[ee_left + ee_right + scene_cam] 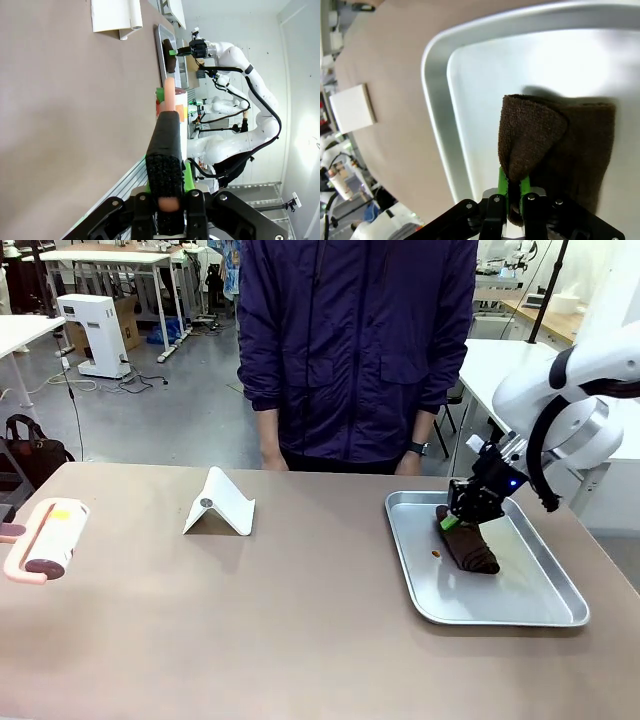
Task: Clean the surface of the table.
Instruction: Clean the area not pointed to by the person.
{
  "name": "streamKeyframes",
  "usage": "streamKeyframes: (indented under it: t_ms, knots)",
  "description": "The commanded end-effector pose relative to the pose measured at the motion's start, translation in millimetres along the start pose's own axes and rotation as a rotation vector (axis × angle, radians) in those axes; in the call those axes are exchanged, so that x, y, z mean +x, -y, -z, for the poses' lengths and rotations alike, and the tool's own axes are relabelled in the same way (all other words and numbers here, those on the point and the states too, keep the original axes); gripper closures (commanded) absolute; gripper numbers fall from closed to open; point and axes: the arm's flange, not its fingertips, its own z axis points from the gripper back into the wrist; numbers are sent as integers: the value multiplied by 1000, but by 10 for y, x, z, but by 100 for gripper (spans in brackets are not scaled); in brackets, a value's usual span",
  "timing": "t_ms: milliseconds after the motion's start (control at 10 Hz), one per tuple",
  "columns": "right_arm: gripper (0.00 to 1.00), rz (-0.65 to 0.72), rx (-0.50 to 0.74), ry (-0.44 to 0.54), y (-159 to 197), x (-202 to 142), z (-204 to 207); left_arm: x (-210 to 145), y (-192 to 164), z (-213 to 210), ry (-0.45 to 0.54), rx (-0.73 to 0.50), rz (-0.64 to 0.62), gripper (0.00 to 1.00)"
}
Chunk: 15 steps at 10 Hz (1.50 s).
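Left wrist view — jaws clamp pink handle (169, 95); right jaws seemingly pinch half-hidden cloth (168, 54).

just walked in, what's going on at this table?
The right gripper is shut on a corner of the dark brown terry cloth lying in the shiny silver metal tray on the taupe-brown table. The left gripper is clamped on the handle of a pink lint roller at the table's left edge. A person in a dark jacket stands at the far side, hands down. A white folded stand sits mid-table.
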Motion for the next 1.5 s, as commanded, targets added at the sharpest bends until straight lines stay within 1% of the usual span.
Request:
streamKeyframes:
  t_ms: [0,100,400,500,700,800,900,1100,1300,1400]
  knots:
    - [90,-82,81,-55,-154,-21,134,-17,19,-16,1,-9,5,78]
    - [90,-137,95,-90,-268,-63,186,-17,19,-16,1,-9,5,78]
    - [90,-269,-19,-141,-396,-205,253,-17,19,-16,1,-9,5,78]
    - [90,-279,-91,-150,-347,-234,253,-17,19,-16,1,-9,5,78]
    - [90,-273,-193,-127,-236,-271,206,-17,19,-16,1,-9,5,78]
    - [90,-246,-242,-104,-150,-245,173,-17,19,-16,1,-9,5,78]
    - [90,-211,-265,-76,-34,-194,126,-17,19,-16,1,-9,5,78]
    - [90,-101,-250,-19,230,-79,16,-17,19,-16,1,-9,5,78]
    - [90,13,-198,33,426,-21,-59,-17,19,-16,1,-9,5,78]
    - [90,59,-166,54,469,-24,-105,-17,19,-16,1,-9,5,78]
